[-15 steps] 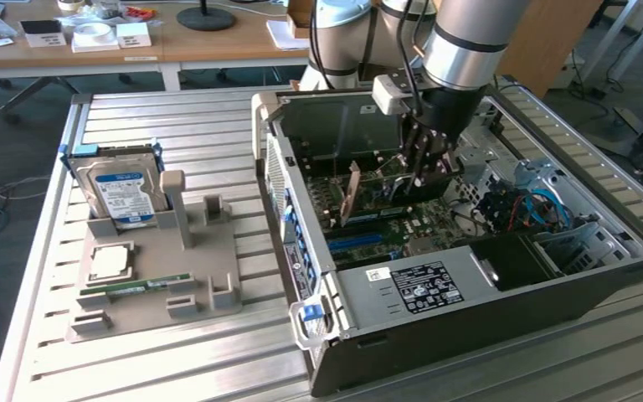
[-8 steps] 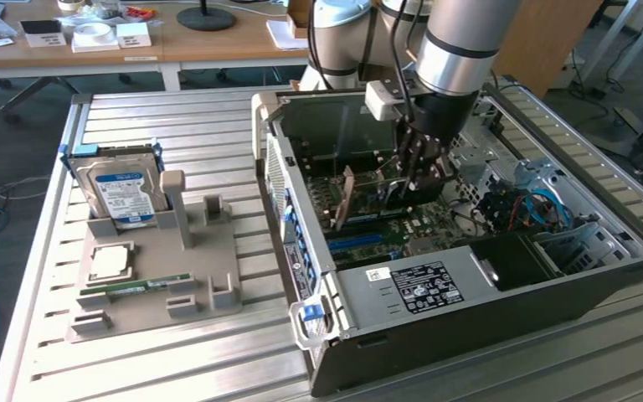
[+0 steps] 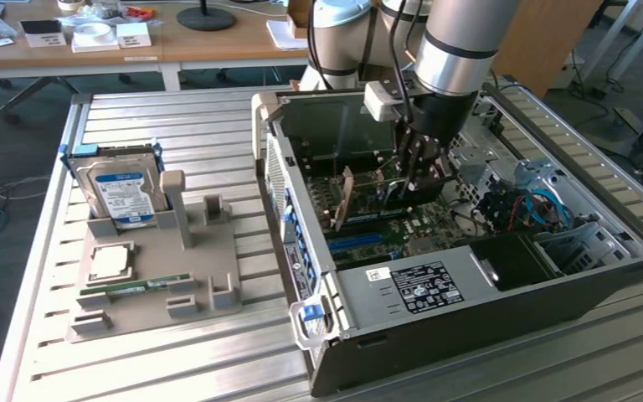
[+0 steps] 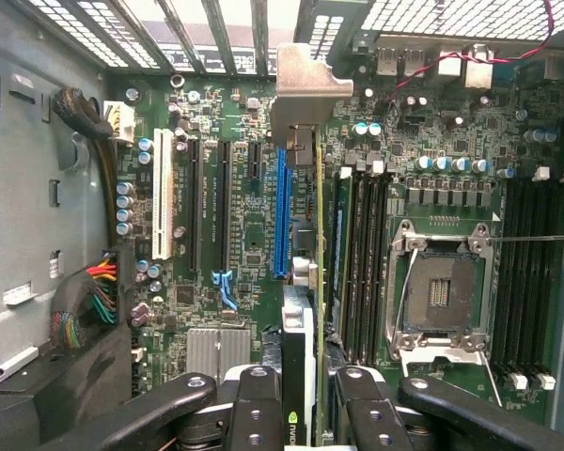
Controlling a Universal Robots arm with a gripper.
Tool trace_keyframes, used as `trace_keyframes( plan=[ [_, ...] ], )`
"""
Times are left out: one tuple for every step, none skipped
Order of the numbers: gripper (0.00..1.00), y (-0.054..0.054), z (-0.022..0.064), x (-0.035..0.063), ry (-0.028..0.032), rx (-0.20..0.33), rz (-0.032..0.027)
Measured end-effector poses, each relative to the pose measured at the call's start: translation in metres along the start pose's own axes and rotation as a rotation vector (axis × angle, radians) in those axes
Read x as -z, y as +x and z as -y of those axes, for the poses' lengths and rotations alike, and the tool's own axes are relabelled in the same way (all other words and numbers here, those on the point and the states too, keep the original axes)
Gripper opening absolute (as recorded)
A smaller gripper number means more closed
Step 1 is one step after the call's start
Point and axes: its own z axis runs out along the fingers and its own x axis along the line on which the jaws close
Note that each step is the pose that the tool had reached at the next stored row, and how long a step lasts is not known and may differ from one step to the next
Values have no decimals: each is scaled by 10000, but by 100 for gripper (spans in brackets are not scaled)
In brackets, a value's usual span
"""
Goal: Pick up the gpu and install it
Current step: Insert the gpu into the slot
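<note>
My gripper [image 3: 417, 186] reaches down into the open computer case [image 3: 467, 322]. It is shut on the gpu [image 3: 345, 199], a slim card held upright with its tan-brown metal end bracket showing in the exterior view. In the wrist view the gpu [image 4: 312, 282] appears edge-on between my two black fingers [image 4: 258, 404], and its metal bracket [image 4: 305, 89] points at the case's slotted rear wall. The card hangs above the green motherboard [image 4: 254, 235], close beside the long blue slot [image 4: 282, 216] and parallel to it. I cannot tell whether its lower edge touches the board.
On the exterior view's left, a grey holder [image 3: 204, 276] carries a hard drive [image 3: 120, 193], a processor [image 3: 110, 261] and a green memory stick [image 3: 137, 287]. Inside the case are black slots [image 4: 221, 207], the processor socket [image 4: 437, 291], coloured cables [image 4: 94, 291] and a power supply [image 3: 422, 289].
</note>
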Motion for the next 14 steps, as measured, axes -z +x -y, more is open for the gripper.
trace_keyframes(
  plan=[
    [27, 0, 0, 0, 0, 0, 0],
    [27, 0, 0, 0, 0, 0, 0],
    [27, 0, -5, 0, 0, -3, 1],
    [27, -1, -12, -1, 1, -3, 2],
    [27, -1, -20, -2, 2, -1, 3],
    [27, -1, -31, -2, 1, 0, 2],
    [27, -1, -42, -2, 1, -1, 1],
    [27, -1, -52, -2, 1, -1, 1],
    [27, -1, -58, -3, 1, -1, 0],
    [27, -1, -61, -6, 2, 0, 1],
    [27, 1, -63, -10, 6, 0, 0],
    [27, 4, -66, -15, 10, 1, -1],
    [27, 8, -67, -19, 13, 1, 0],
    [27, 16, -69, -22, 15, 0, 2]
  ],
)
